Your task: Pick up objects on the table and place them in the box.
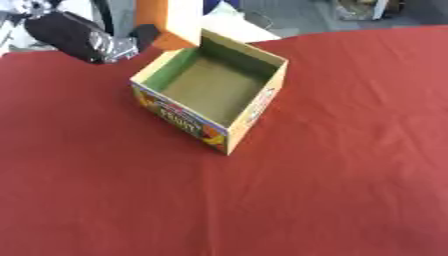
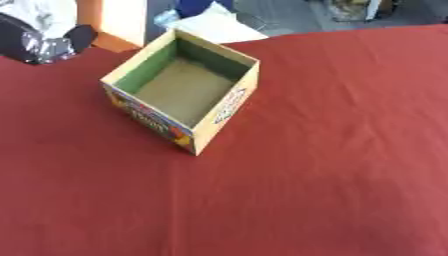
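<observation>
The left hand (image 1: 131, 42), fingers hidden so its state is unclear, holds an orange block (image 1: 171, 20) at the bench's (image 1: 332, 165) far-left corner; it should centre over the box (image 1: 210, 92) first

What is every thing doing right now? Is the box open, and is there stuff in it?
box: open on top, upright, nothing seen inside.
orange object: held up at the box's far corner.
left hand: at the upper left by the orange object; grip unclear.
red cloth: spread flat, lightly creased.
</observation>
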Robot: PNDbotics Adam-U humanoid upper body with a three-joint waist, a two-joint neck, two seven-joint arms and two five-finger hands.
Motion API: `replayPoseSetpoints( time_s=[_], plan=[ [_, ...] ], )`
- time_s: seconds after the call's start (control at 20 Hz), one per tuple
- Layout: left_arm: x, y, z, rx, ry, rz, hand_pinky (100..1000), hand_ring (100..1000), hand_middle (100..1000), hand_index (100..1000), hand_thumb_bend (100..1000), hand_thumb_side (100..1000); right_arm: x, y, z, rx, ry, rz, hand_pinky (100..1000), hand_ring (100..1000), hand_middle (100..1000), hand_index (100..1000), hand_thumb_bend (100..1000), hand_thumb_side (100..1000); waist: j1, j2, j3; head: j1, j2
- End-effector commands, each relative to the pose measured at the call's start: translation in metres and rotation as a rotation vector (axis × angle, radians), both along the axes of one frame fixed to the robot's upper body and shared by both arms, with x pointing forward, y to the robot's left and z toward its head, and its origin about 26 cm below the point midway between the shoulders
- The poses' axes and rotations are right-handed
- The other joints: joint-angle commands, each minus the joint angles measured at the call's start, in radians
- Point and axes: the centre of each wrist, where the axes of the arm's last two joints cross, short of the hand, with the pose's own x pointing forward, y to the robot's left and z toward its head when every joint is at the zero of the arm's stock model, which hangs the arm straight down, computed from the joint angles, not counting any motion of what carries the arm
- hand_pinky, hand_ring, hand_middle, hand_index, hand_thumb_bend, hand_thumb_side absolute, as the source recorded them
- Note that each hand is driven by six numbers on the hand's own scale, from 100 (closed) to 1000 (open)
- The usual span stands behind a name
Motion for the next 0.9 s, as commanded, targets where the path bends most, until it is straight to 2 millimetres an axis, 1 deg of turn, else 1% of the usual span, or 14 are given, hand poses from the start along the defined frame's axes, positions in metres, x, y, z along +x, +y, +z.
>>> replayPoseSetpoints(
  time_s=[0.05,0.2,0.35,0.7,0.85,0.9],
  plan=[
    [0.021,-0.005,0.001,0.012,-0.004,0.019,690,673,513,580,100,259,0.001,0.001,0.010,-0.018,-0.027,0.020,628,744,502,700,100,793,-0.007,-0.007,-0.007,0.012,-0.026],
    [0.038,-0.009,-0.003,0.017,-0.020,0.042,692,677,516,581,100,256,0.003,0.002,0.011,-0.014,-0.037,0.030,627,744,502,700,100,794,-0.007,0.006,-0.015,0.021,-0.034],
    [0.048,-0.011,-0.010,0.032,-0.057,0.056,695,682,520,585,100,253,0.004,0.004,0.013,-0.012,-0.042,0.040,627,744,502,700,100,795,-0.007,0.014,-0.018,0.023,-0.039],
    [0.064,-0.012,-0.031,0.066,-0.122,0.099,699,690,526,588,100,249,0.006,0.006,0.014,-0.005,-0.050,0.055,627,744,502,700,100,796,-0.010,0.024,-0.023,0.030,-0.051],
    [0.070,-0.015,-0.043,0.082,-0.114,0.097,700,691,528,591,100,248,0.007,0.007,0.015,-0.003,-0.051,0.060,627,744,501,701,100,796,-0.012,0.027,-0.023,0.031,-0.055],
    [0.072,-0.016,-0.047,0.088,-0.108,0.093,703,695,533,606,100,247,0.007,0.007,0.015,-0.002,-0.051,0.062,627,745,501,701,100,797,-0.013,0.028,-0.023,0.031,-0.057]
  ],
)
